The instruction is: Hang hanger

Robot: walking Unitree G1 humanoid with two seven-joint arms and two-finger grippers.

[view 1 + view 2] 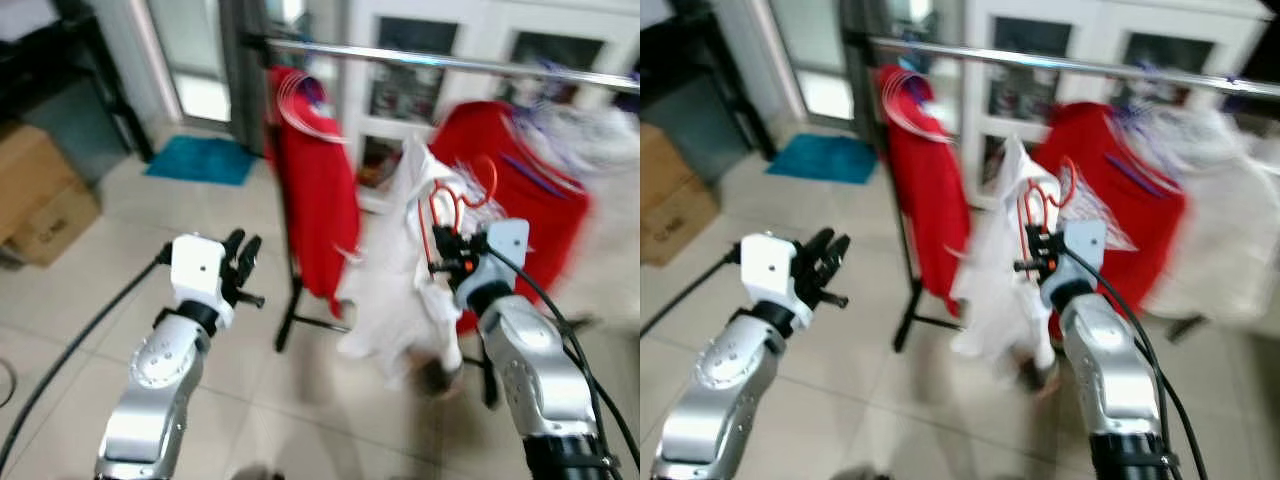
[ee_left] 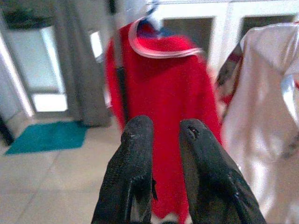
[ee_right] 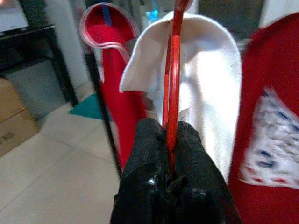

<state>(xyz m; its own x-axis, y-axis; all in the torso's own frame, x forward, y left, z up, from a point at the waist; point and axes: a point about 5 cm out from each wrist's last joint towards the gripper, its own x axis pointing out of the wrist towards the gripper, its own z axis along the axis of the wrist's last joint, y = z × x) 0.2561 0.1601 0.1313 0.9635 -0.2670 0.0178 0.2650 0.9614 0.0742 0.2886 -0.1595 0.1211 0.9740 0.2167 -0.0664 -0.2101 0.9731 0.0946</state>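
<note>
right wrist view: the right gripper [image 3: 170, 140] is clamped tight on a red hanger [image 3: 172, 84] carrying a white shirt [image 3: 210, 88]. from the head views, that gripper [image 1: 447, 252] holds the hanger [image 1: 452, 205] up in front of the rack, below the rail [image 1: 450, 62], with the shirt [image 1: 400, 290] drooping toward the floor [image 1: 120, 230]. a red garment [image 1: 315, 190] hangs at the rail's left end, another red one [image 1: 530, 190] further right. the left gripper [image 1: 243, 255] is raised off to the left, holding nothing, its fingers [image 2: 135, 158] a little apart. a cardboard box [image 1: 40, 195] and a teal mat [image 1: 200, 160] sit on the floor.
</note>
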